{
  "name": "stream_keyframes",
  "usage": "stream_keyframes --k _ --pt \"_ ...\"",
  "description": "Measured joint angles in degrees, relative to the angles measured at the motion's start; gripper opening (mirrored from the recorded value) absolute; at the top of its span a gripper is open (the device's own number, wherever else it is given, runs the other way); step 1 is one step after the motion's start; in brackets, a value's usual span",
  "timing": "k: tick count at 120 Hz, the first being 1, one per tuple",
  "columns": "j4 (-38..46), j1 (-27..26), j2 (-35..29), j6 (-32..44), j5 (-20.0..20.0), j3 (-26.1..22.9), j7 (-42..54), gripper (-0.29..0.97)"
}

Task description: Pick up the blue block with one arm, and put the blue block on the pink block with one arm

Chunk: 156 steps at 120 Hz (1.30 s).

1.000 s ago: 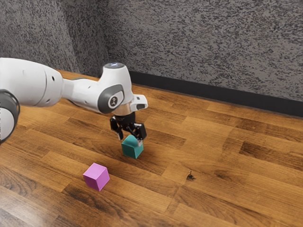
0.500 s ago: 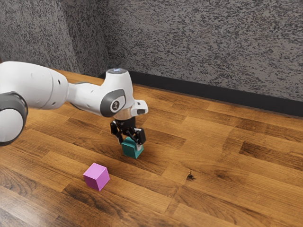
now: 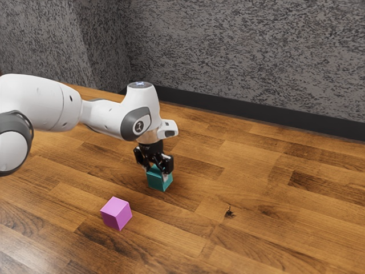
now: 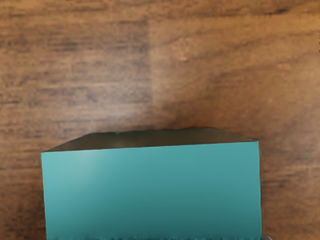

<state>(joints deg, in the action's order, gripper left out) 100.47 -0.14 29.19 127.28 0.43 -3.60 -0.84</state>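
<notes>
The arm (image 3: 85, 111) reaches in from the exterior view's left and bends down at the wrist, so the end effector (image 3: 155, 166) points straight down at the surface (image 3: 274, 194). The blue block (image 3: 160, 181), more teal than blue, sits on the wood directly under the hand, with its upper part between the two black fingers. The fingers are drawn in to a narrow gap and press the block from two opposite sides, so the end effector has hold of it. The block's base rests on the surface.

In the wrist view the blue block (image 4: 150, 190) lies right under the hand, its top face broad and flat, with one shaded side visible beyond it and bare wood past that.

The pink block (image 3: 116, 213) stands alone on the surface, nearer the camera and toward the exterior view's left of the blue block, well apart from it and the fingers.
</notes>
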Motion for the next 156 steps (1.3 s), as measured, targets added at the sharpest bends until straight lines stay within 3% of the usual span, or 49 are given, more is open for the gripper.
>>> stream_keyframes --k 71,123,156 --pt "0.4 0.0 -2.9 -0.9 0.4 0.1 -0.4 0.35" --pt "19.8 -0.1 -25.2 -2.3 0.5 -0.6 -1.1 0.32" --pt "29.1 -0.4 -33.4 -2.1 0.5 -0.2 -1.4 0.32"
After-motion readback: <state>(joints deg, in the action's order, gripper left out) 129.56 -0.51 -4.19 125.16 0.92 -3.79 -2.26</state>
